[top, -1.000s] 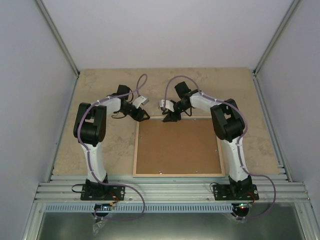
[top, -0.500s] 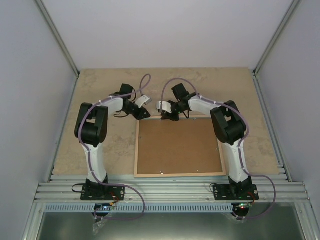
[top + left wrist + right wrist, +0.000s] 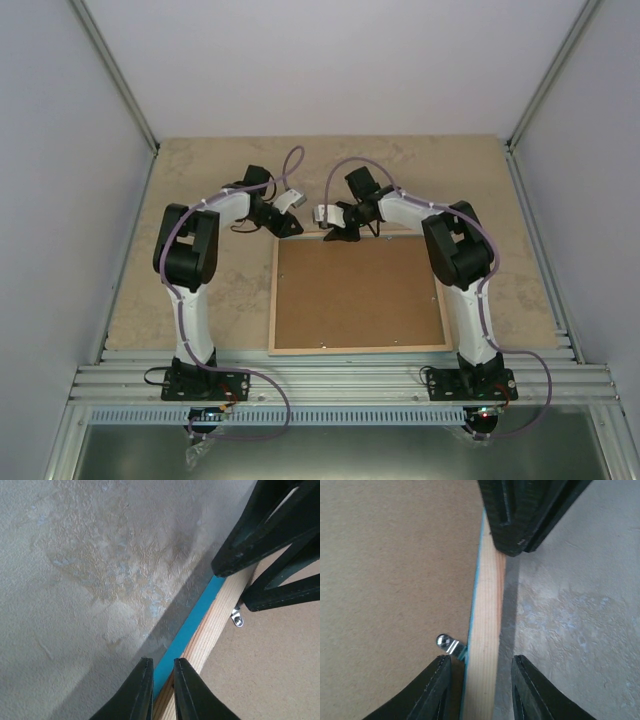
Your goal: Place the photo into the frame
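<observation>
I am straddling the 12 o'clock rail of the frame (image 3: 487, 600): right end effector (image 3: 480, 661) spread, left end effector (image 3: 161, 664) nearly pressed together. A shallow pinch risks slippage.

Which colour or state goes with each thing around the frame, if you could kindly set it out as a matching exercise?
Things:
1. frame
2. backing panel
3. clip
4. right gripper

Descriptions:
a. shiny silver
b. jaws astride a rail
c. pale wood with a turquoise edge
d. flat brown

Pairs: 1-c, 2-d, 3-a, 4-b
</observation>
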Robot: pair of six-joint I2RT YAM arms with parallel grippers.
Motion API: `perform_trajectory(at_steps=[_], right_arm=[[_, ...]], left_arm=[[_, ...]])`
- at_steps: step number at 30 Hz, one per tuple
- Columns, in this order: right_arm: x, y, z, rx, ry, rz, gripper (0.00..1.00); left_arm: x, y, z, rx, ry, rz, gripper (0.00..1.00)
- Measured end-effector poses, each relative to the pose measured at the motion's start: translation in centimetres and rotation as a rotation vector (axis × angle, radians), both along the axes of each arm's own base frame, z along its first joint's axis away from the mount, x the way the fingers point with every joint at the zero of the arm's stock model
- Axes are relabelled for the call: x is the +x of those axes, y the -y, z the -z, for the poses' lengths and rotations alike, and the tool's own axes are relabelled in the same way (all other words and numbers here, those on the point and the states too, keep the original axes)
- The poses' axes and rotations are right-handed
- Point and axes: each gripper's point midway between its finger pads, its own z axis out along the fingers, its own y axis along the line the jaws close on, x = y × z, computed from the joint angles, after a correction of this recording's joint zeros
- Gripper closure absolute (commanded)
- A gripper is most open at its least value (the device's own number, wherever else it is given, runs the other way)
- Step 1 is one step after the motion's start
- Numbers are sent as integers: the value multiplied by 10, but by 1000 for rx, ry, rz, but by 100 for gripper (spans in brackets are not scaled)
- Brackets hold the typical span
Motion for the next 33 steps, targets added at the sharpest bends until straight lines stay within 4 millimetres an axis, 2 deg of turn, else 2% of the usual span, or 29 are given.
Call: perform_trajectory(at_steps=[6, 14, 19, 21, 25, 29, 31, 33], right_arm=[[-8, 3, 0, -9, -9, -73, 70], [-5, -6, 1, -15, 2, -99, 77], [-4, -5, 2, -23, 2, -88, 85], [-4, -5, 2, -25, -9, -75, 86], [-3, -6, 2, -22, -15, -65, 75], [1, -4, -2, -31, -32, -51, 53], [7, -1, -10, -27, -47, -41, 45], [16, 7, -24, -13, -54, -28, 41]], left_arm=[[0, 0, 0, 0, -9, -7, 85], [0, 0, 1, -1, -13, -14, 85], [0, 1, 1, -4, -13, -18, 85], [1, 1, 1, -4, -14, -19, 85], [1, 2, 1, -4, -14, -21, 85], [1, 2, 1, -5, -14, -22, 85], [1, 2, 1, -5, -15, -23, 85], [1, 2, 1, -5, -15, -24, 85]])
